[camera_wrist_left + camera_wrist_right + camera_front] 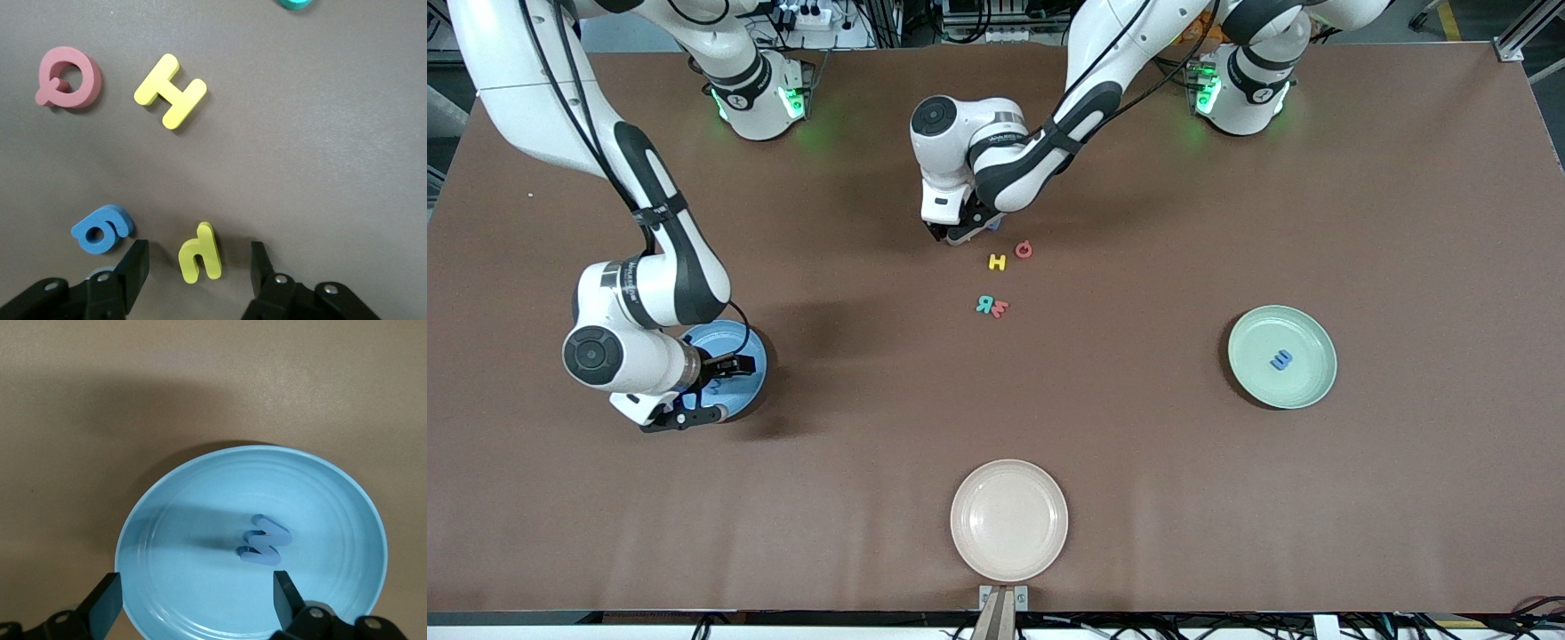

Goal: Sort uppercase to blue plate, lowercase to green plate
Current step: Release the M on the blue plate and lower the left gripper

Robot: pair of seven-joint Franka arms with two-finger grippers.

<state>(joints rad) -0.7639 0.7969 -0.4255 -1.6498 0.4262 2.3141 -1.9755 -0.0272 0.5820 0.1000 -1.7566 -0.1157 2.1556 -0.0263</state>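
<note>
**Left gripper straddles the yellow h**

The left gripper [197,267], jaws wide and empty, hangs low over the small yellow foam lowercase h [200,253], which lies between its fingers, with the blue foam g [102,229] just beside one finger. Close squarely on the h, avoiding the g.

The right gripper [197,600], also wide, hangs over the light-blue round plate [167,587] holding the blue foam M [265,541].

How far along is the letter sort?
Done: blue M in blue plate; blue m in green plate. In hand: open left gripper straddles yellow h; open right gripper over blue plate. Left: Q, H, R, red m, g.
</note>
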